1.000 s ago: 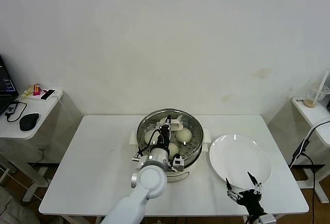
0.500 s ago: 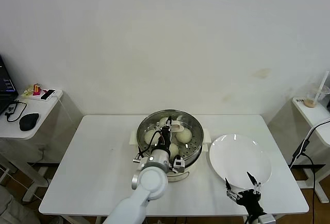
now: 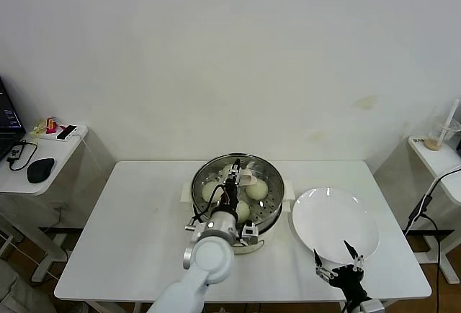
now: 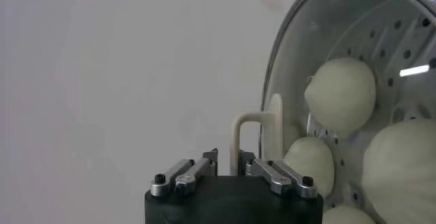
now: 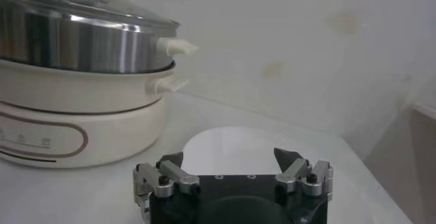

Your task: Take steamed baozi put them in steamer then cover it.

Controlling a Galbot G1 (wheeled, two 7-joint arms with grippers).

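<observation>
The left tool [image 3: 232, 181] sits over the steamer [image 3: 271, 209] and hides part of the baozi [image 3: 258, 188], so only some of them show in the head view. In the left wrist view the steamer and the cover [image 4: 327, 14] are cut off by the picture's edge, and the tool's fingertips show above its black body. The right tool [image 3: 338, 266] at the desk's [image 3: 130, 241] near edge is partly cut off at the bottom.
</observation>
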